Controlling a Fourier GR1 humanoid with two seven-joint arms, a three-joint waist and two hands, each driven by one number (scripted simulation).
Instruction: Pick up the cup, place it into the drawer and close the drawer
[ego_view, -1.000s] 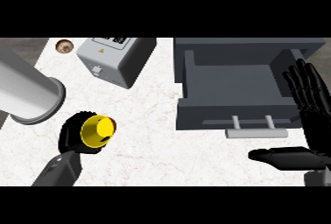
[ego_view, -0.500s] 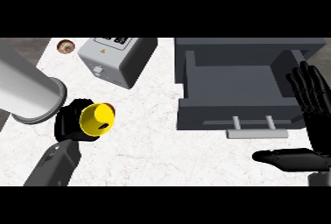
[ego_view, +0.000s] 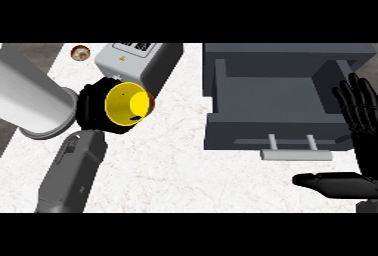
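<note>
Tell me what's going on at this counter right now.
The robot's left hand is curled round the yellow cup, holding it at the left side of the counter with its opening turned toward the view, next to a grey box. The drawer at the right stands open, its handle toward the robot, and the cup is not yet in it. The right hand rests open beside the drawer, fingers up.

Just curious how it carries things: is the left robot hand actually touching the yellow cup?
Touching. The head view shows the left robot hand curled round the yellow cup, with no gap between them.
</note>
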